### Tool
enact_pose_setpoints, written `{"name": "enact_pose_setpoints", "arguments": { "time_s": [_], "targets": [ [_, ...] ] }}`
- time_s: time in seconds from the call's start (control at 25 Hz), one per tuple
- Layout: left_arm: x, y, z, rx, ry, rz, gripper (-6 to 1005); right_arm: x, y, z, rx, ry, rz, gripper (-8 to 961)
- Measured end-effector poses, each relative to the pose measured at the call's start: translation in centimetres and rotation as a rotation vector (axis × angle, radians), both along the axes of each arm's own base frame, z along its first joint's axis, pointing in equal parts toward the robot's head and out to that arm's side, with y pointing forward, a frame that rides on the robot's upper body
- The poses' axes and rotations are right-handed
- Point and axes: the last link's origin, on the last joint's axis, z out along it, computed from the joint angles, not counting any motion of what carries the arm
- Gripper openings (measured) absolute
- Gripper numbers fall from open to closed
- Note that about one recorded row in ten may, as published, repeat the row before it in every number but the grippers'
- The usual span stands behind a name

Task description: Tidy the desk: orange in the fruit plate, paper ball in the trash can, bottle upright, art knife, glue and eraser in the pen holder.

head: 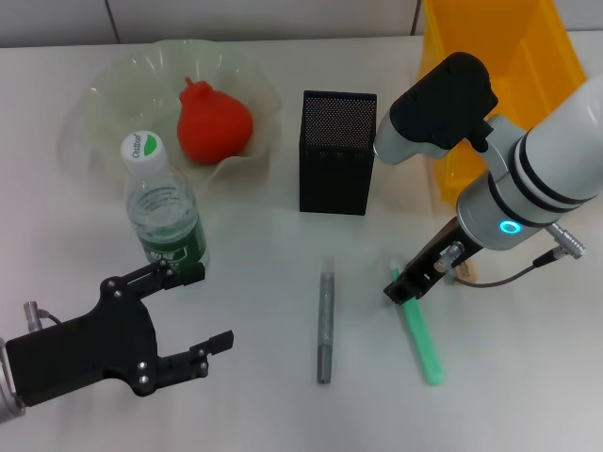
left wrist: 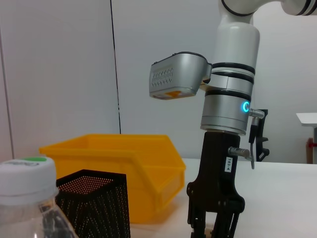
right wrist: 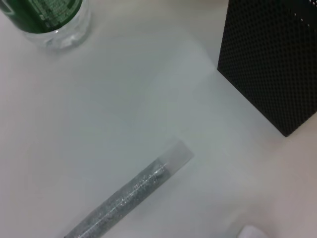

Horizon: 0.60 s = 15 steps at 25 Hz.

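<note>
The orange [head: 214, 122] lies in the pale-green fruit plate [head: 113, 80]. The bottle [head: 165, 212] stands upright with its white cap on. The black mesh pen holder [head: 337, 151] stands mid-table, with the yellow trash can [head: 499, 56] behind it to the right. A grey glitter stick [head: 325, 320] and a green stick [head: 421, 339] lie on the table. My right gripper [head: 403, 285] is down at the green stick's far end. A small tan piece, the eraser [head: 464, 271], shows just beside it. My left gripper [head: 198, 313] is open and empty, just in front of the bottle. The paper ball is out of view.
The right wrist view shows the bottle's base [right wrist: 47, 20], the pen holder's corner [right wrist: 272, 64] and the grey stick [right wrist: 129, 198]. The left wrist view shows the bottle cap [left wrist: 27, 173], the pen holder [left wrist: 94, 203], the trash can [left wrist: 124, 163] and the right gripper [left wrist: 214, 220].
</note>
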Motion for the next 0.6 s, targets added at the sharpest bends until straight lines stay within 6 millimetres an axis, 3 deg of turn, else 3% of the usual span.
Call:
{"name": "enact_pose_setpoints", "arguments": {
  "time_s": [0.32, 0.6],
  "targets": [
    [0.0, -0.01, -0.01, 0.0, 0.0, 0.001, 784, -0.03, -0.08, -0.09, -0.004, 0.003, -0.002, 328],
    [0.01, 0.01, -0.01, -0.001, -0.001, 0.0, 784, 0.12, -0.02, -0.52, -0.029, -0.003, -0.015, 277]
  ]
}}
